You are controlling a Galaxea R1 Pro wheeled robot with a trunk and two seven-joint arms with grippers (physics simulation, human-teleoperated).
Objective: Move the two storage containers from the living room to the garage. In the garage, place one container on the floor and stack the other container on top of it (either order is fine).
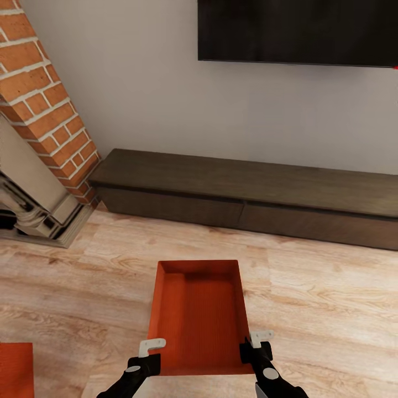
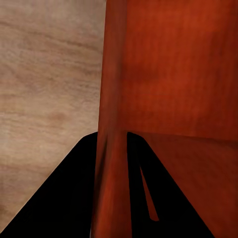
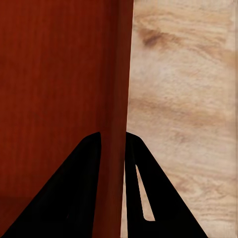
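Two grippers hold one storage container (image 1: pixel 199 318) by its long side walls, near the end closest to the robot. Left gripper (image 1: pixel 148 354) straddles the left wall; right gripper (image 1: pixel 255 344) straddles the right wall. Each wrist view shows a thin orange-red wall (image 2: pixel 110 148) running between two dark fingers (image 2: pixel 64 198), pinched narrow on it; same on the right, wall (image 3: pixel 119 124) between fingers (image 3: pixel 74 193).

Container sits short of the long low cabinet (image 1: pixel 249 193), over the wood-plank floor (image 1: pixel 320 298). Cannot tell whether it is lifted or resting on the planks. Second container (image 1: pixel 15 369) is a corner at the view's edge, well to the left of the held one.

Risks, as judged: both grips are at the near end, so the far end may droop or the walls may slip through the fingers on the drive to the garage. Uneven arm motion could flex or twist the thin walls. Brick fireplace (image 1: pixel 44 94), left of the cabinet, stands near for any turn.
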